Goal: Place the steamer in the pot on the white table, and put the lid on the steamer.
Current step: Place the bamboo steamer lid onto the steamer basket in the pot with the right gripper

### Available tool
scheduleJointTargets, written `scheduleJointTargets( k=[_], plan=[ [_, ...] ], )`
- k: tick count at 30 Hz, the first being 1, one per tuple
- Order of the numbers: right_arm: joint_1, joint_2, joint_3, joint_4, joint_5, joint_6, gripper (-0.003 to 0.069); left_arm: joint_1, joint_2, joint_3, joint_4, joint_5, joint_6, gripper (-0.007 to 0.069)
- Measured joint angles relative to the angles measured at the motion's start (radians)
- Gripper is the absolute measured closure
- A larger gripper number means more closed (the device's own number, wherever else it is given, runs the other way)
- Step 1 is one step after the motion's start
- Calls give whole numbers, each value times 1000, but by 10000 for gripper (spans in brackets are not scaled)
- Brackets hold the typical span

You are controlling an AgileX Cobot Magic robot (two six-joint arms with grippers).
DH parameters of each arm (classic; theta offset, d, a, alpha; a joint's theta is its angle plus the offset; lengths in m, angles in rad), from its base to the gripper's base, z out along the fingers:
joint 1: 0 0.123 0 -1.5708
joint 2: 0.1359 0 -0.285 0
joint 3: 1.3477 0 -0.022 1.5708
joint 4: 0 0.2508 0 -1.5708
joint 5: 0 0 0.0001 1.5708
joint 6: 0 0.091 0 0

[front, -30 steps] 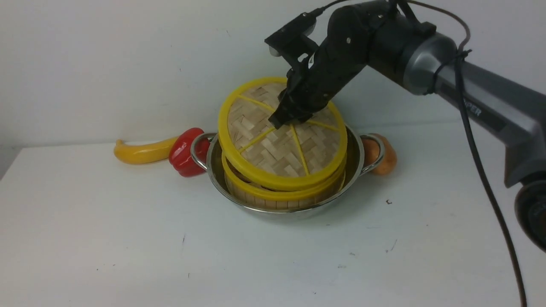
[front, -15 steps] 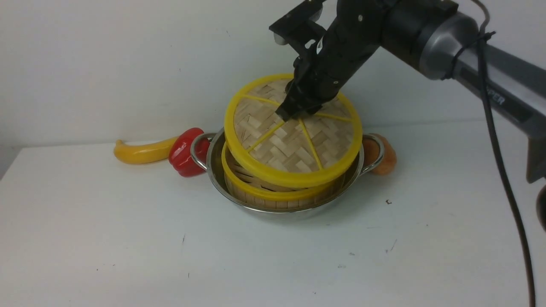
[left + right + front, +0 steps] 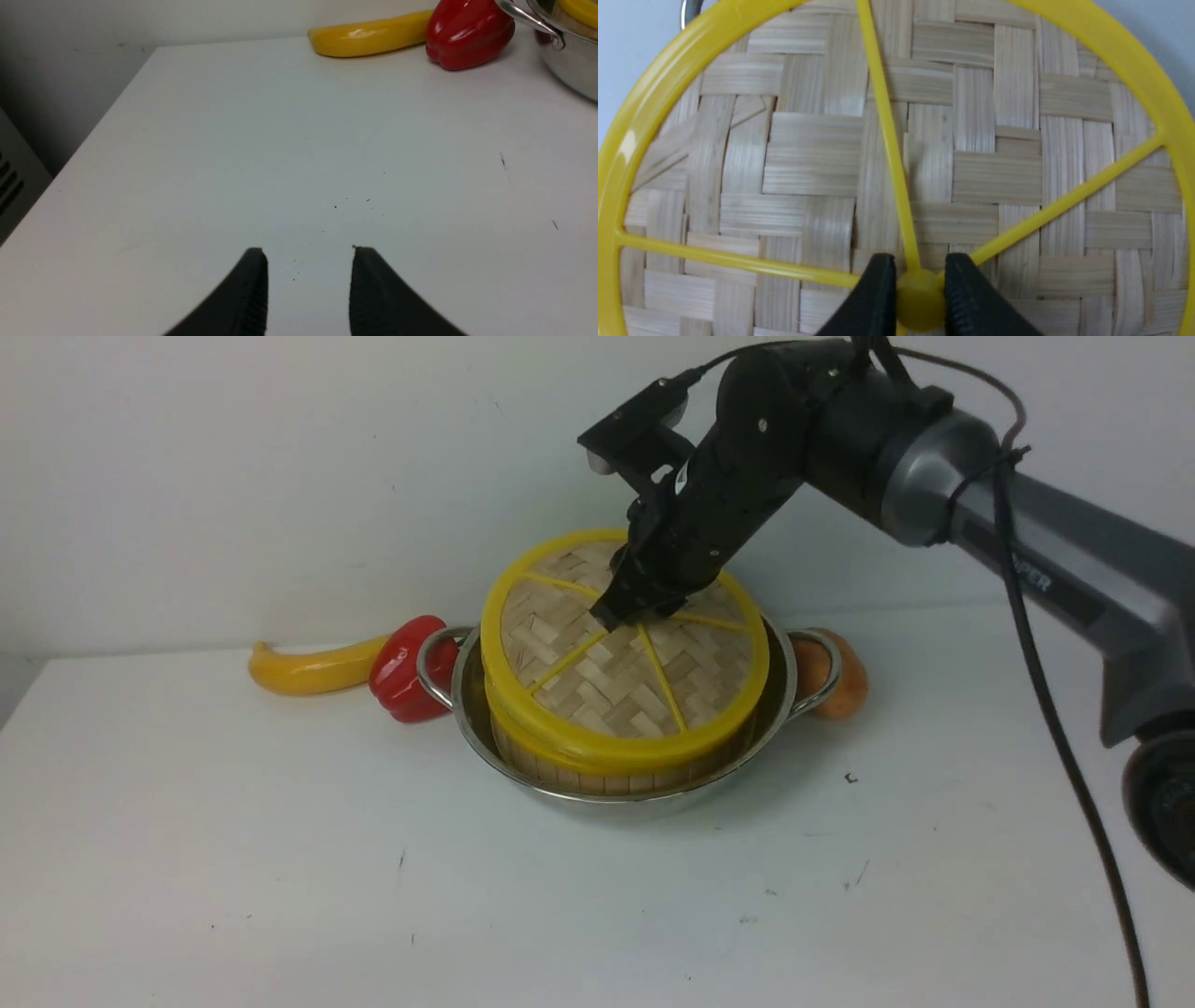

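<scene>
The shiny steel pot [image 3: 597, 800] stands on the white table [image 3: 280, 859]. Inside it sits the steamer [image 3: 611, 782], with only its bamboo side showing. The woven lid [image 3: 607, 681] with yellow rim and spokes covers the steamer's top, its front edge down on the steamer. My right gripper [image 3: 627, 614] reaches down from the upper right and is shut on the lid's yellow centre knob [image 3: 920, 291]; the right gripper [image 3: 920, 257] pinches it from both sides over the lid [image 3: 980, 154]. My left gripper [image 3: 308, 254] hangs open over bare table, far from the pot [image 3: 572, 70].
A yellow banana-shaped toy [image 3: 313, 667] lies beside a red bell pepper [image 3: 408, 669], which lies against the pot's left handle. An orange-brown vegetable [image 3: 845, 677] sits behind the right handle. The wall stands close behind. The table's left edge [image 3: 100, 126] shows in the left wrist view.
The right gripper raised the lid and swung it right, then brought it back left and down. The lid now lies lower, covering the steamer's yellow rim.
</scene>
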Motion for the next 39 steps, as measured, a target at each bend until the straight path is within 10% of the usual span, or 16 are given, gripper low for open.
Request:
scheduleJointTargets(
  k=[39],
  plan=[
    [0, 29, 0, -15, -62, -21, 516, 0, 0, 0, 0, 0, 1, 384]
  ],
)
